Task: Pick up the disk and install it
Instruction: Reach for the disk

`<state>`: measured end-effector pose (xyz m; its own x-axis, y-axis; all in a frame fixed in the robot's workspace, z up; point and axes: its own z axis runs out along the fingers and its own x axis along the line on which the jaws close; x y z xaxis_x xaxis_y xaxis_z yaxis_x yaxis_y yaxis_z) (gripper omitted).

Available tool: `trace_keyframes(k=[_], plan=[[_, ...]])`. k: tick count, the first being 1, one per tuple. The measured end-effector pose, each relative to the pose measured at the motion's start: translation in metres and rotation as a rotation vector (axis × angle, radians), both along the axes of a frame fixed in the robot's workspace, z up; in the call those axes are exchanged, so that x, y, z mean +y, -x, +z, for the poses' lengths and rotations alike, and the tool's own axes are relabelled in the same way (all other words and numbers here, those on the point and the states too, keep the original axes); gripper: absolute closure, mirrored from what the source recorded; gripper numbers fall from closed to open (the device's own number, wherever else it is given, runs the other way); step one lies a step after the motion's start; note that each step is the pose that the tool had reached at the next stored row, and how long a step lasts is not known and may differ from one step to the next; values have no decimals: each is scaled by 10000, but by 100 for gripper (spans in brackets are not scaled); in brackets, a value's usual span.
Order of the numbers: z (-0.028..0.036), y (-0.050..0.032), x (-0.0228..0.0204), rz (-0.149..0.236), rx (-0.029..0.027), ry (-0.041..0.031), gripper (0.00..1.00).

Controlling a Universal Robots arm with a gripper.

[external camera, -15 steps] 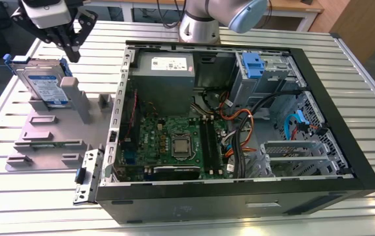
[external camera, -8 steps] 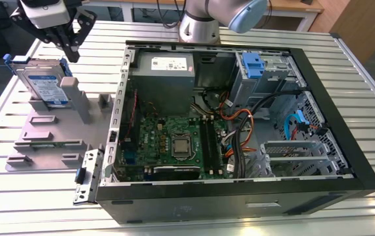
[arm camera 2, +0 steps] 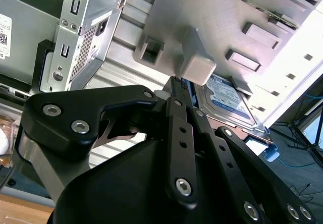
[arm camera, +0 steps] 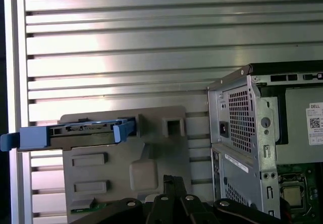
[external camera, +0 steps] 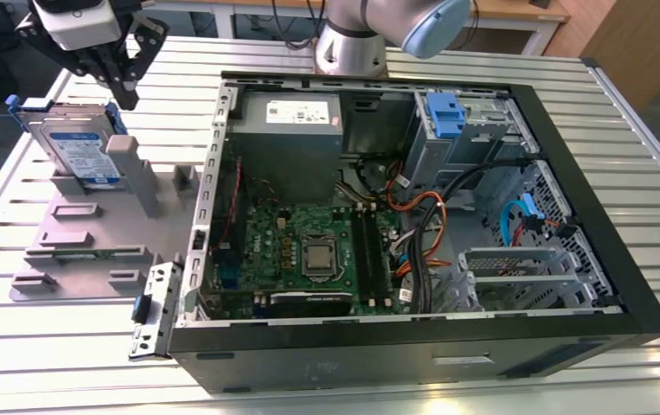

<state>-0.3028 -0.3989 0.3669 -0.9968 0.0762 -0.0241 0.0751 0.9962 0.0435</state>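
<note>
Your black computer case (external camera: 643,304) lies open on its side on the slatted aluminium worktop (external camera: 29,363). Inside it you have a grey power-supply box with a white sticker (external camera: 289,130) at the far end and a green motherboard (external camera: 306,251) below that. A bundle of orange, black and blue cables (external camera: 422,220) runs past the board. A blue plastic latch (external camera: 445,111) sits on the metal drive cage (external camera: 485,125) in the far corner.

On the exterior view's left of the case, a grey plastic fixture plate (external camera: 76,246) rests flat on the worktop. It holds the disk (external camera: 76,151), a flat silver hard drive with a white-and-blue label and a blue side bracket. The disk stands on edge in a slot of the plate, leaning a little. In the first wrist view you look down on the disk's top edge (arm camera: 75,131). In the second wrist view its label face (arm camera 2: 227,100) shows past the fingers.

Your black gripper (external camera: 129,97) looks clenched: in both wrist views the fingers come together at the tips (arm camera 2: 176,82) (arm camera: 170,179) with nothing between them.

It hangs above the fixture, over the upright grey post (external camera: 122,164) beside the disk. The disk is below the gripper and towards the exterior view's left of it, near but apart from the fingertips.
</note>
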Motion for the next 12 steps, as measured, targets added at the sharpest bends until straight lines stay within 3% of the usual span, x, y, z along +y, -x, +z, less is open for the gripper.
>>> trace_keyframes(k=[10,12], plan=[[-1,20,0,0,0,0,89],[-27,64,0,0,1,0,89]])
